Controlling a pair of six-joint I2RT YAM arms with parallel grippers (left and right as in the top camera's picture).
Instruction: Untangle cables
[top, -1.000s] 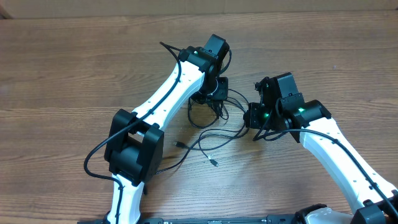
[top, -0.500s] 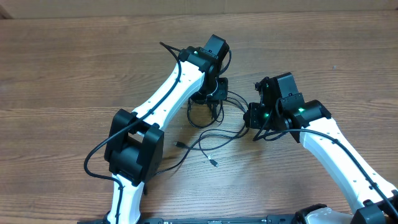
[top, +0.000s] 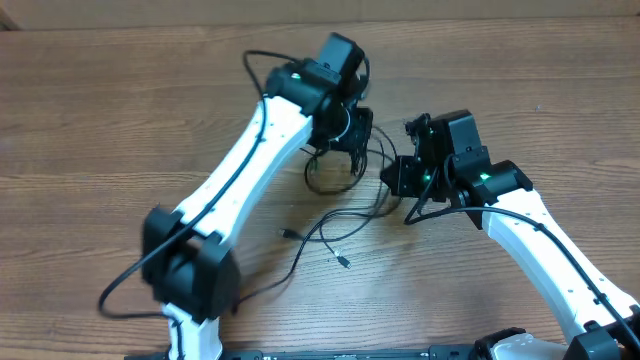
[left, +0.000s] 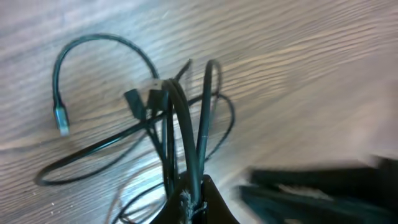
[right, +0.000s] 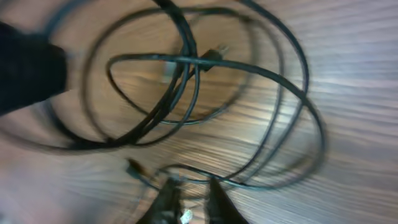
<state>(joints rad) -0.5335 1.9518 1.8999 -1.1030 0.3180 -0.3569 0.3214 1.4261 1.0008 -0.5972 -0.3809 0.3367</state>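
The thin black cables with small silvery plugs (top: 340, 215) lie tangled mid-way across the brown wood-grain table (top: 100, 120), with loose ends trailing toward 6 o'clock. The left gripper (top: 352, 140), at the tangle's 12 o'clock, is clenched on several strands, likely to draw them up and apart. The right gripper (top: 393, 178), at 3 o'clock, is opening, but blur hides whether it grips anything.

Tangled black cables (top: 345, 200), looped, mid-table

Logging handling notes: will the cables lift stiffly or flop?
Probably floppy: the cables curve in loose loops out of the left gripper. Likely light, being so thin. Crossed loops may snag and drag together.
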